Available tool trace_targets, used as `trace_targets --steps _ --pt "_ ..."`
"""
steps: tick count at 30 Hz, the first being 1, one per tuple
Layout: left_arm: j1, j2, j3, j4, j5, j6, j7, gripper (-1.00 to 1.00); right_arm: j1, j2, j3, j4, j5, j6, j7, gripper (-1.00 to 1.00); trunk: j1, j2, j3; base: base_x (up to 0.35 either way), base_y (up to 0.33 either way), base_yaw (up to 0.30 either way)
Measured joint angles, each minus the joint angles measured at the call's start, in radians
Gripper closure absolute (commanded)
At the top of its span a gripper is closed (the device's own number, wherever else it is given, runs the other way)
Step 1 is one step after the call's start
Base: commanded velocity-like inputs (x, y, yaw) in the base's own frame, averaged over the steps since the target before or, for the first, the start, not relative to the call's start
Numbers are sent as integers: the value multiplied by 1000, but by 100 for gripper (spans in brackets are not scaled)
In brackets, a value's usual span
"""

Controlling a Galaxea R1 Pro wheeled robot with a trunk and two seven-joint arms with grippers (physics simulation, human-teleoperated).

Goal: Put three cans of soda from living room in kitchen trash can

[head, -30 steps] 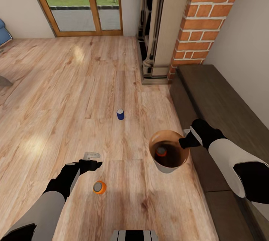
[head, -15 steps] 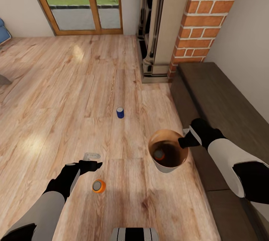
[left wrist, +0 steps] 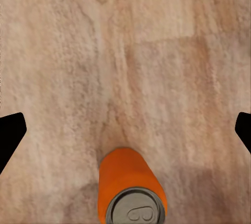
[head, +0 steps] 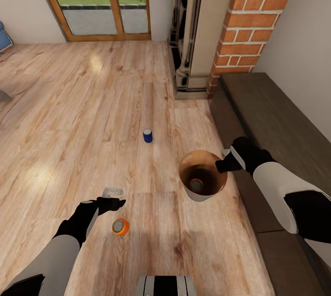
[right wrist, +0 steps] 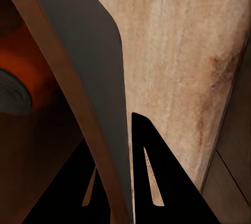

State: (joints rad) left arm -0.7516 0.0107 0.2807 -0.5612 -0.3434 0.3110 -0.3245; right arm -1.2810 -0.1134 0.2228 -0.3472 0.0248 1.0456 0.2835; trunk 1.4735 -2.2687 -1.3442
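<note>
I hold the tash can, a grey bin with a brown inner wall, just above the wood floor. My right gripper is shut on its rim, one finger inside and one outside the wall. One orange can of soda lies in the bin, its side close in the right wrist view. A second orange can stands on the floor just below my open left gripper, and between and short of the fingertips in the left wrist view. The dark blue can stands farther ahead.
A long dark low bench runs along the right wall beside my right arm. The brick chimney and dark fireplace stand ahead on the right, the glass doors at the back. My base shows at the bottom edge.
The whole view has shifted a little, so the camera moved. My right gripper carried the bin slightly forward, and the orange can inside slid. The left arm held still.
</note>
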Motion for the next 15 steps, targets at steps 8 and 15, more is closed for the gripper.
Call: trace_targets --steps 8,15 --pt "-4 0 -1 33 -3 16 62 -100 -11 5 4 11 3 0 0 100 31 -56 -25 0 0 0" --pt "-13 -1 -2 30 -2 128 78 -100 -12 13 6 13 8 0 -1 100 58 -105 -47 0 0 0"
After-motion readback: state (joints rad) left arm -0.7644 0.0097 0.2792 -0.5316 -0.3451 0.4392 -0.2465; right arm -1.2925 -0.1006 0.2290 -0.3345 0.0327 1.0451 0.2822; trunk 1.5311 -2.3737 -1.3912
